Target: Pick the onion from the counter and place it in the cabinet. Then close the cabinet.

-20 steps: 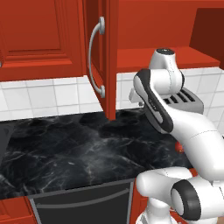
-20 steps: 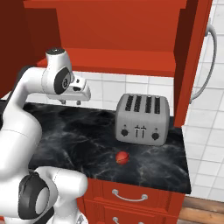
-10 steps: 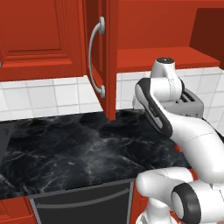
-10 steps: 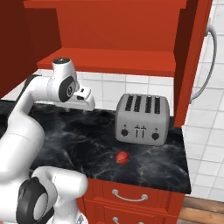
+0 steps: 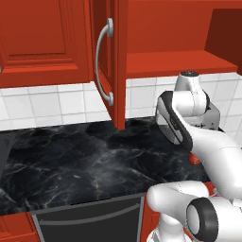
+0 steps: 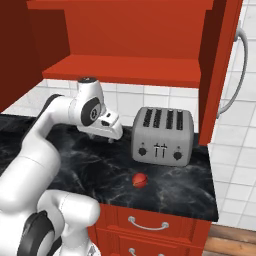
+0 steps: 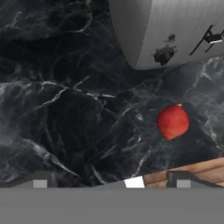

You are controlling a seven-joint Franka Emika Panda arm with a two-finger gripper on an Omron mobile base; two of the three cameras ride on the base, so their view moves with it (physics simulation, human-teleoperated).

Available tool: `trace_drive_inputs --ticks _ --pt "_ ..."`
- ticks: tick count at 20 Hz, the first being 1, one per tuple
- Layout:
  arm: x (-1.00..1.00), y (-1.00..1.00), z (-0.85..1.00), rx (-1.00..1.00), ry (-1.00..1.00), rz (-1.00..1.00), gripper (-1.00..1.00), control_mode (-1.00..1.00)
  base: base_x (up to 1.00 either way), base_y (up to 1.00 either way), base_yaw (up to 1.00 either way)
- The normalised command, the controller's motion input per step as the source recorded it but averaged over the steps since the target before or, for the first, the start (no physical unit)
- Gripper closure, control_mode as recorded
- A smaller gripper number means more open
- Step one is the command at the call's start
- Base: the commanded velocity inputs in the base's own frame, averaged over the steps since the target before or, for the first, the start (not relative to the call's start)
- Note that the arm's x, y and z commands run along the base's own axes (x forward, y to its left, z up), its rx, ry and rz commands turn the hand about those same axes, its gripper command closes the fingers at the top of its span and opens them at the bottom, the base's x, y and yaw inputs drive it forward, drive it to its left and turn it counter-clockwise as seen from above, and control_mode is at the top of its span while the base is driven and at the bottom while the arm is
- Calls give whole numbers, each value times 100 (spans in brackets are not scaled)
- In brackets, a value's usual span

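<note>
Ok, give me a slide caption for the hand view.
Onion lying on the black marble counter in front of the toaster, open jaws above.

You face a white square-tiled wall (image 5: 56, 101) | red lower drawers with silver handles (image 6: 150, 225) below you | brown wooden plank floor (image 6: 230, 242) at your right | even, shadowless light

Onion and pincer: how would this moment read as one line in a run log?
onion: on counter, before toaster, untouched | pincer: open, empty, above counter left of toaster | cabinet: doors open
</note>
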Motion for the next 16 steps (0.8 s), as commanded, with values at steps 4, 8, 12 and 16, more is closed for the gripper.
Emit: trace_drive_inputs --ticks 4,8,12,16 --pt "0 -56 -17 0 5 -9 -100 -100 0 0 0" --pt "1 -46 -24 0 4 -5 -100 -100 0 0 0" --pt "4 -41 -36 0 0 -1 -100 -100 0 0 0" --pt "1 -37 -39 0 0 0 -100 -100 0 0 0"
